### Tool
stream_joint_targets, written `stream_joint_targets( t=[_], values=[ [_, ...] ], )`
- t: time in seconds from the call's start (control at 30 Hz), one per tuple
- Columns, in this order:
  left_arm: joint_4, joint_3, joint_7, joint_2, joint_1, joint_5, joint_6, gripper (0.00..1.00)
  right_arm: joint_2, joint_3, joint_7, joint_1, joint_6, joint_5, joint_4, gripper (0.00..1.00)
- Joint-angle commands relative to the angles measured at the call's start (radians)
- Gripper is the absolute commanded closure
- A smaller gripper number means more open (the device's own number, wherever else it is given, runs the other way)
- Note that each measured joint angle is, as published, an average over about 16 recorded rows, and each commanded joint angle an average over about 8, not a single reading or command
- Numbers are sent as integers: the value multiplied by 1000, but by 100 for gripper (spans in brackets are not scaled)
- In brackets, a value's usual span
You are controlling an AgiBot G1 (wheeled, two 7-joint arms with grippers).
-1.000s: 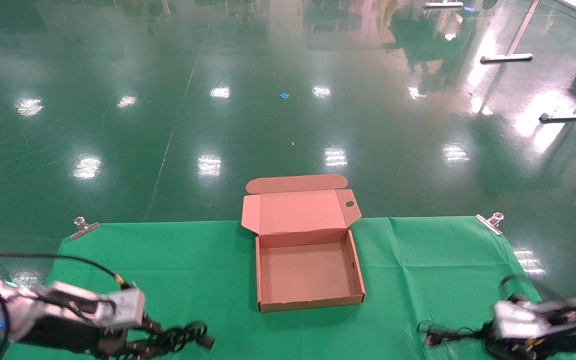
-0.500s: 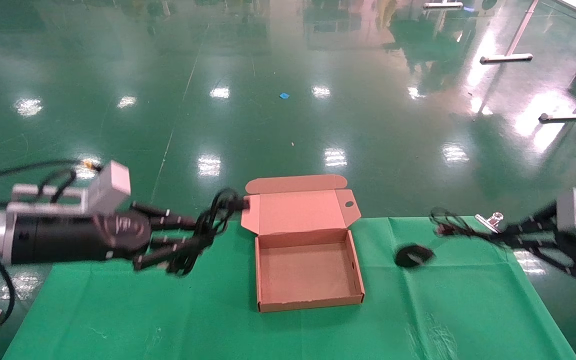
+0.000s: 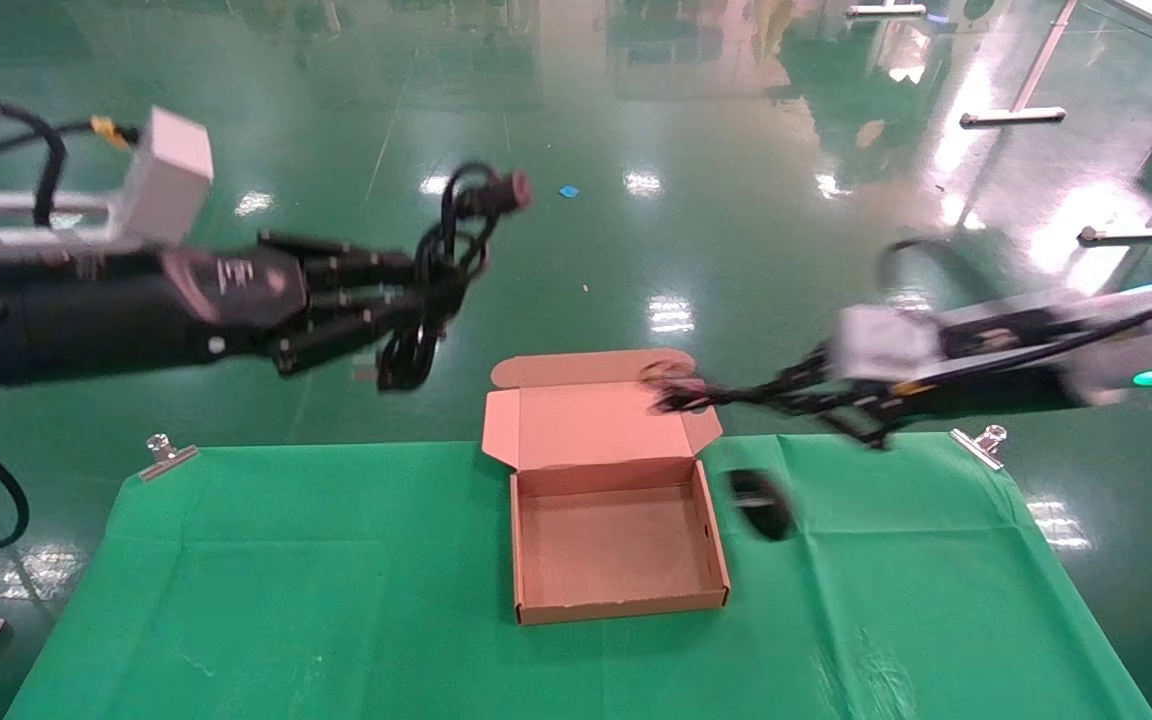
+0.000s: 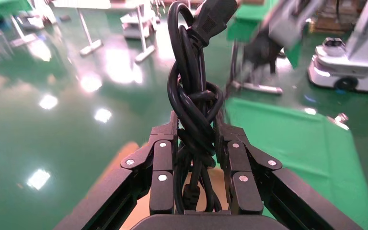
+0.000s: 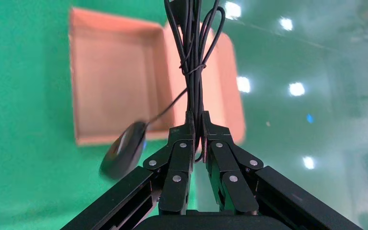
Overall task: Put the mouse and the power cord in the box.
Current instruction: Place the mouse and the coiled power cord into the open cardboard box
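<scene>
The left pincer (image 3: 406,305) was raised above the floor, left of the shallow brown cardboard box (image 3: 616,545), clamped on the thick black looped power cord (image 3: 441,270), whose plug end stuck up past the fingers (image 4: 163,165). The right pincer (image 3: 726,397) reached in over the box's open lid, closed on the thin black cable bundle (image 5: 191,57) of the small black oval mouse (image 3: 761,503), which dangled just right of the box above the green-covered tabletop (image 3: 336,590).

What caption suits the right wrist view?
Right hand pinching the mouse by its cable, dangling beside the open box.
</scene>
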Motion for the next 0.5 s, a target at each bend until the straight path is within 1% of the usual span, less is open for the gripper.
stream_joint_targets(
  t=[0.03, 0.3, 0.4, 0.5],
  values=[
    [-31, -12, -13, -2, -1, -19, -19, 100, -43, -1, 5, -19, 20, 1, 3, 100],
    [-84, -27, -28, -50, 39, -44, -22, 100, -190, 2, 41, -113, 113, 12, -69, 100],
    [-99, -28, -31, -71, 56, -45, -18, 100, -221, 6, 57, -145, 162, 19, -106, 100],
    [-113, -25, -28, -88, 65, -40, -14, 100, -237, 8, 69, -171, 236, 21, -135, 100]
  ],
)
